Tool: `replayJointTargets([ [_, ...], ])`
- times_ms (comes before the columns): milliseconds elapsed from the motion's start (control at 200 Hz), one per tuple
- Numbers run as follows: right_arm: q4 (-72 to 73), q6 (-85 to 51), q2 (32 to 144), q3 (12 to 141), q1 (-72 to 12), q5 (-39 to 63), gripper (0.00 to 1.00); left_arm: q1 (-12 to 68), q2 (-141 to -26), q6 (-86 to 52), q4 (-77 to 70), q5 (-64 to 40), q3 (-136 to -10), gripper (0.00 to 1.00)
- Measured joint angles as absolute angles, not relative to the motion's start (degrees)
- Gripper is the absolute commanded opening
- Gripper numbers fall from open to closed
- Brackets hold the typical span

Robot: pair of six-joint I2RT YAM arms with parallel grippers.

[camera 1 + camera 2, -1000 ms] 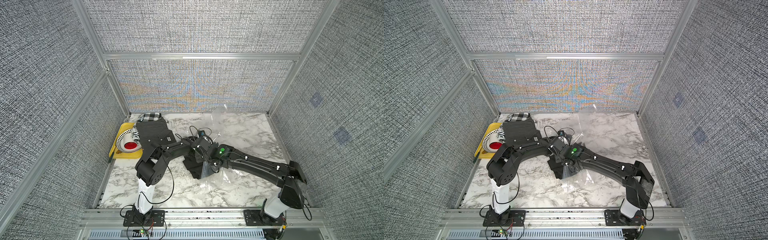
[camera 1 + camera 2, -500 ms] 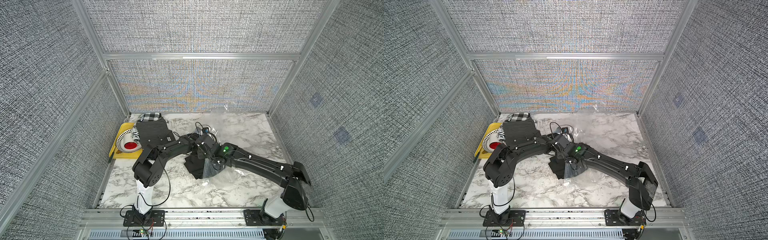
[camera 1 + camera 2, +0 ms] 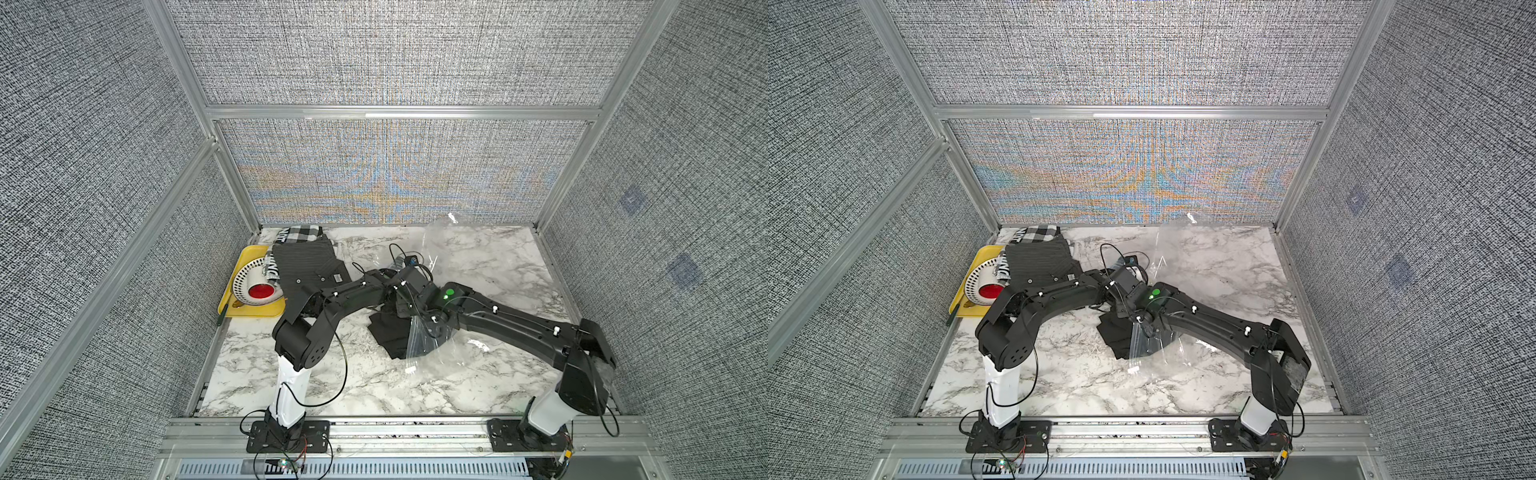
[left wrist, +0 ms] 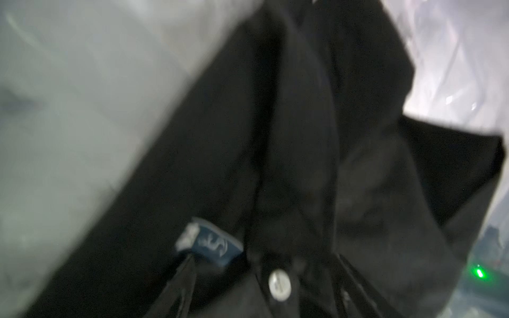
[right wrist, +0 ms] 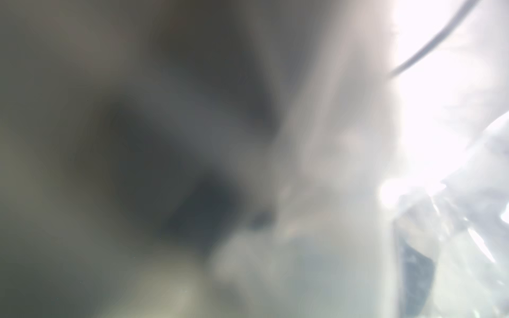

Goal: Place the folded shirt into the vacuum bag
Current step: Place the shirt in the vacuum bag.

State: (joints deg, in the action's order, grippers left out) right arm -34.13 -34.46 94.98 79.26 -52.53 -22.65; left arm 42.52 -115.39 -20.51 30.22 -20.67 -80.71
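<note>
One crumpled black shirt (image 3: 388, 337), crinkly clear bag (image 3: 454, 242)

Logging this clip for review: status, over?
Left claw over shirt, open. Right claw shut on bag edge, holding mouth up. Shirt partly inside, one end outside. In the way: left arm at the mouth.

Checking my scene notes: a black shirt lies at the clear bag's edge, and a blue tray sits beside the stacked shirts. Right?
Nearly: the tray is yellow, not blue, as both top views show. The black shirt does lie at the clear bag edge.
</note>
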Motion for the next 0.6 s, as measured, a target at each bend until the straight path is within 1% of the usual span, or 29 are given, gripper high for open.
replayJointTargets([
  [190,-35.6,-33.8,97.2,82.2,-50.4,-22.1,0.0,43.1,-110.0,-18.5,34.4,-20.3,-74.7,0.83],
  [285,-35.2,-33.7,96.4,82.0,-50.1,-21.7,0.0,43.4,-107.0,-17.6,33.1,-19.6,-71.6,0.83],
  [485,-32.4,-33.0,91.3,78.2,-48.7,-20.5,0.0,43.4,-103.7,-15.4,28.3,-19.4,-67.4,0.83],
  [601,-31.4,-33.0,90.6,76.6,-47.8,-20.3,0.0,43.4,-98.9,-15.2,25.4,-19.1,-63.2,0.83],
])
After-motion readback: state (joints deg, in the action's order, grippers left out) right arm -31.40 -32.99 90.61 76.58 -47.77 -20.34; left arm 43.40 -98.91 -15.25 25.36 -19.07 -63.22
